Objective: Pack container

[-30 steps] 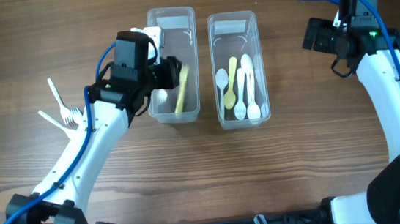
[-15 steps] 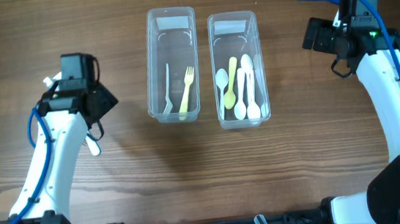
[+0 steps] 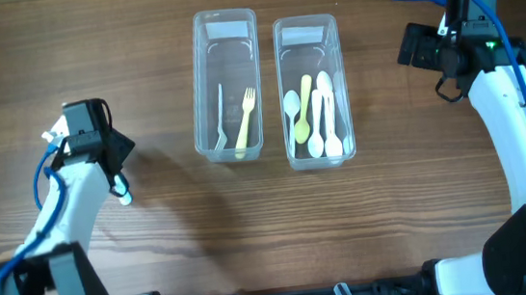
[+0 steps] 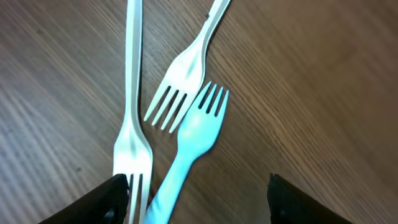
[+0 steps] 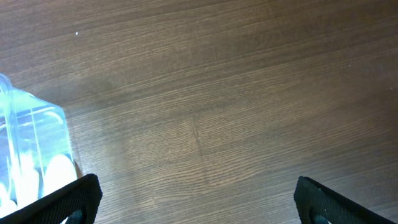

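Observation:
Two clear containers stand at the table's middle. The left container (image 3: 224,35) holds a yellow fork (image 3: 245,122) and a clear fork (image 3: 220,118). The right container (image 3: 305,33) holds several white and yellow spoons (image 3: 316,113). My left gripper (image 3: 100,165) is open over loose forks at the left; the arm hides most of them from overhead. In the left wrist view a light blue fork (image 4: 193,140) and two white forks (image 4: 183,71) (image 4: 132,118) lie on the wood between my open fingers (image 4: 199,202). My right gripper (image 3: 418,47) is open and empty at the far right, over bare wood (image 5: 199,199).
A corner of the right container (image 5: 34,149) shows at the left edge of the right wrist view. The table is dark wood (image 3: 271,234).
My left arm has swung away from the left container to the table's left side, leaving the yellow fork in the container. It now hangs over the loose forks. The right arm has not moved.

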Motion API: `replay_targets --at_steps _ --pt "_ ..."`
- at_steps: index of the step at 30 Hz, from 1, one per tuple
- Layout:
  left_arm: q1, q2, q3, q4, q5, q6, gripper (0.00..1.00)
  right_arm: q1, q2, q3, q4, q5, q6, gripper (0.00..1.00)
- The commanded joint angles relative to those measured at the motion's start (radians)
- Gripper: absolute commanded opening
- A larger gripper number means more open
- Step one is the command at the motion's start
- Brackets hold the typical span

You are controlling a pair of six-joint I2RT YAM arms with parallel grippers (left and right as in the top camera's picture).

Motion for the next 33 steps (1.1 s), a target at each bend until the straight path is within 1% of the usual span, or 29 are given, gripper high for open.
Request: replay_targets --at_steps 1,3,4,9,11,17,22,24,26,28,32,33 --pt "0.005 0.083 -0.010 0.055 0.017 0.022 0.70 -0.002 -0.025 0.013 0.002 0.006 -0.012 1.00" --pt "0.005 0.107 -0.010 0.114 0.068 0.092 0.66 -0.002 -0.025 0.013 0.002 0.006 -0.012 1.00" --pt "0.005 0.116 -0.010 0.129 0.073 0.100 0.66 -0.002 -0.025 0.013 0.002 0.006 -0.012 1.00" --pt "0.007 0.135 -0.010 0.140 0.072 0.100 0.66 -0.002 -0.025 0.013 0.002 0.006 -0.012 1.00" --pt "0.007 0.135 -0.010 0.140 0.068 0.121 0.66 -0.002 -0.025 0.013 0.002 0.006 -0.012 1.00" --pt "0.007 0.140 -0.012 0.140 0.042 0.127 0.65 -0.002 -0.025 0.013 0.002 0.006 -0.012 1.00" --pt "0.007 0.212 -0.012 0.171 0.042 0.127 0.63 -0.002 -0.025 0.013 0.002 0.006 -0.012 1.00" --pt "0.007 0.233 -0.012 0.174 0.043 0.127 0.57 -0.002 -0.025 0.013 0.002 0.006 -0.012 1.00" --pt "0.007 0.233 -0.012 0.179 0.043 0.127 0.44 -0.002 -0.025 0.013 0.002 0.006 -0.012 1.00" --pt "0.007 0.233 -0.012 0.188 0.051 0.127 0.21 -0.002 -0.025 0.013 0.002 0.006 -0.012 1.00" --pt "0.006 0.232 -0.012 0.200 0.077 0.127 0.08 -0.002 -0.025 0.013 0.002 0.006 -0.012 1.00" --pt "0.006 0.231 -0.012 0.203 0.079 0.127 0.08 -0.002 -0.025 0.013 0.002 0.006 -0.012 1.00"
